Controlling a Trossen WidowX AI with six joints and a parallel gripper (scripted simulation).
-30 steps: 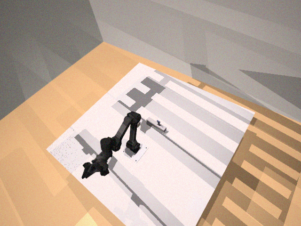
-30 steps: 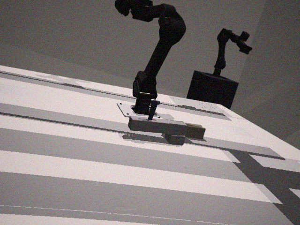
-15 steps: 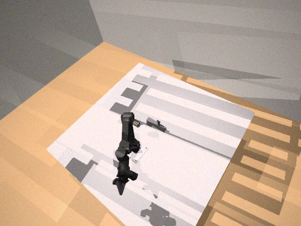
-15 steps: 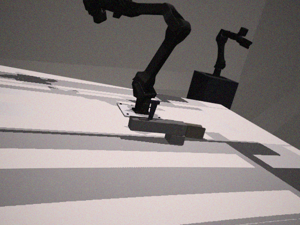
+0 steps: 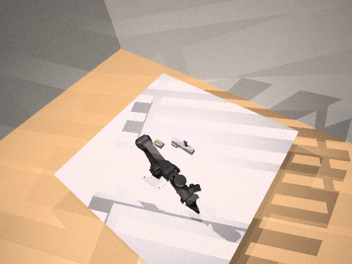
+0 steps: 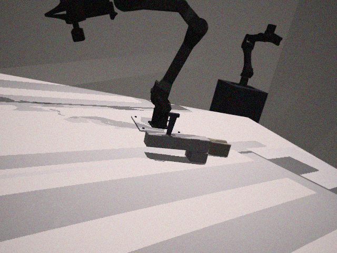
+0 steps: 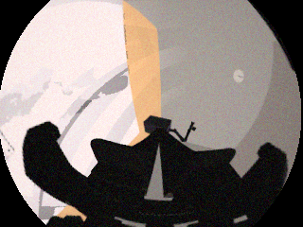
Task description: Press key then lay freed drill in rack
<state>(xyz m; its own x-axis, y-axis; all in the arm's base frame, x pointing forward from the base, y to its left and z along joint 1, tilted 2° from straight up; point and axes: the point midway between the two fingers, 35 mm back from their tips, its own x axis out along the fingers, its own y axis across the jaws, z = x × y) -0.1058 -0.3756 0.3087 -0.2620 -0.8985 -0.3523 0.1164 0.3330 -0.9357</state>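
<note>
A long grey block (image 5: pixel 190 149) (image 6: pixel 177 141) is raised off the table, with a lower foot under one end. A dark blue T-topped piece (image 5: pixel 185 142) (image 6: pixel 171 124) stands up from it; I cannot tell whether this is the drill or the key. A beige block (image 5: pixel 159 143) (image 6: pixel 219 149), perhaps the rack, sits beside the grey block's end. My gripper (image 5: pixel 198 212) (image 6: pixel 45 14) (image 7: pixel 159 130) is shut with nothing between its fingers. It hangs above the table, far from both blocks, on the other side of the arm's base. Neither block shows in the wrist view.
A thin white base plate (image 5: pixel 155 182) with dark screws lies under the arm's foot. Another black arm (image 6: pixel 247 54) stands on a black box (image 6: pixel 236 100) beyond the table. Shadow stripes cross the white table top (image 5: pixel 227 176).
</note>
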